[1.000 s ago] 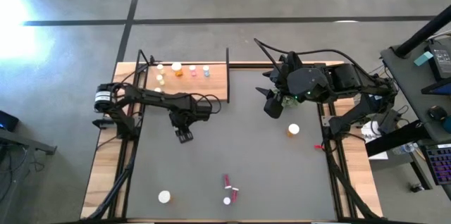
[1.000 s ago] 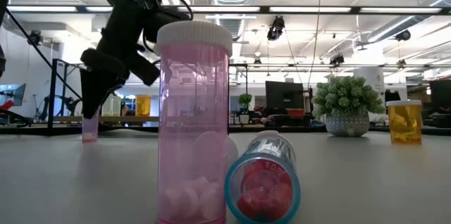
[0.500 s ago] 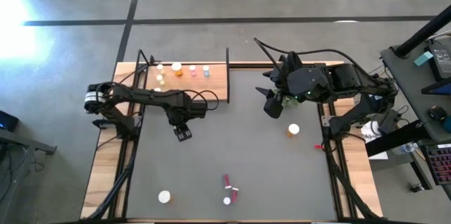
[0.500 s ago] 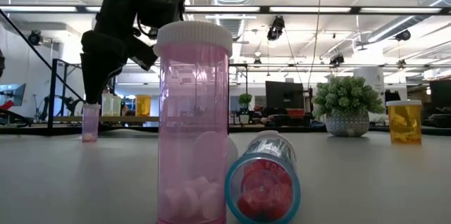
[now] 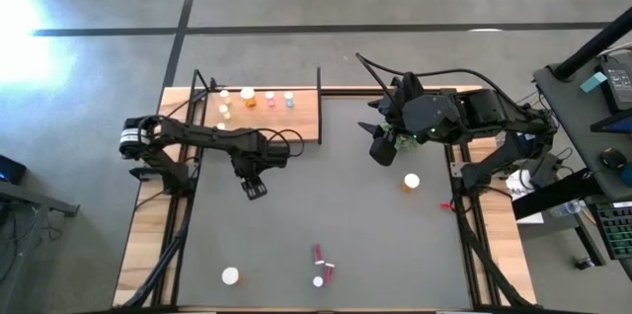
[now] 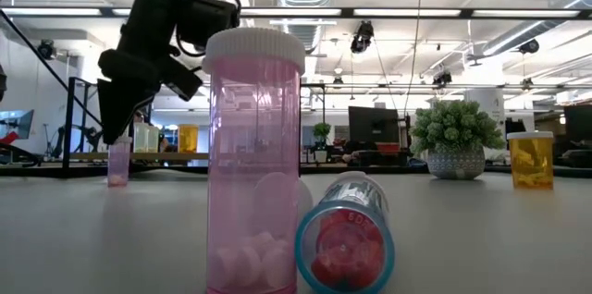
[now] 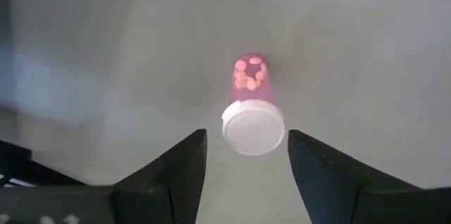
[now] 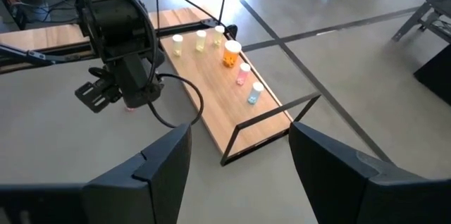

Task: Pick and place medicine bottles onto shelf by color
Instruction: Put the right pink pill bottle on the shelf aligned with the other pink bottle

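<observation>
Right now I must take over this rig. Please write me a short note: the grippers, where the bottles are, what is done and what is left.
Left gripper: open, hovering over an upright pink bottle on the grey mat, not gripping.
Right gripper: open, empty, waiting by the green plant.
Done: six bottles stand on the shelf, among them an orange one.
Left on the mat: that pink bottle, an orange bottle, a white-capped bottle, and a standing pink bottle beside two lying red ones.
</observation>
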You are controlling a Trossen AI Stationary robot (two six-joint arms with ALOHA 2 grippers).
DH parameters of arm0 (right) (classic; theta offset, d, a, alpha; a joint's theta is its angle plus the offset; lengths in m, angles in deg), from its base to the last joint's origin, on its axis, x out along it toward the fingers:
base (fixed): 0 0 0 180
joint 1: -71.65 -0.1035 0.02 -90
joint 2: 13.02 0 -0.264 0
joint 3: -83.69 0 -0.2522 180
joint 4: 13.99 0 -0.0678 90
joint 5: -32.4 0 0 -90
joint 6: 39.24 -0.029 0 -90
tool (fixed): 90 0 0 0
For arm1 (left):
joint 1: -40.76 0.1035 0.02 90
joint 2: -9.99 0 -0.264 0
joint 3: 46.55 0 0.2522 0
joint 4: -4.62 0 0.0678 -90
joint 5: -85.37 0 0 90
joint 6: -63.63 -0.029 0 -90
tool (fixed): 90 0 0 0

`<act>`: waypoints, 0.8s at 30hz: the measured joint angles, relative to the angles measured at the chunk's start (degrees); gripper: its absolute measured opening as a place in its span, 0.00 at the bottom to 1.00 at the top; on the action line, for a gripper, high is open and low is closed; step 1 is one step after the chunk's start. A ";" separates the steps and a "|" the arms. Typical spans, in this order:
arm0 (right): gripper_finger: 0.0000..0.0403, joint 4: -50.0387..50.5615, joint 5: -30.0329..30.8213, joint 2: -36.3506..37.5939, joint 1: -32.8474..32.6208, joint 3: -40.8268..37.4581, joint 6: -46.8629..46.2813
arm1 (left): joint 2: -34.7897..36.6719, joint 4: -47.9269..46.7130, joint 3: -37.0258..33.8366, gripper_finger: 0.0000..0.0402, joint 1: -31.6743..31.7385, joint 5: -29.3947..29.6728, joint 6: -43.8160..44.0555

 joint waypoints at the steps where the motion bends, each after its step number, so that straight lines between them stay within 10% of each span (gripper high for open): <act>1: 0.57 0.00 0.00 0.00 0.00 0.00 0.02 | 0.00 0.24 -0.36 0.45 0.00 0.01 0.02; 24: 0.57 0.00 0.00 0.00 0.00 0.00 0.07 | 0.04 4.26 -0.53 0.33 0.07 0.04 -0.30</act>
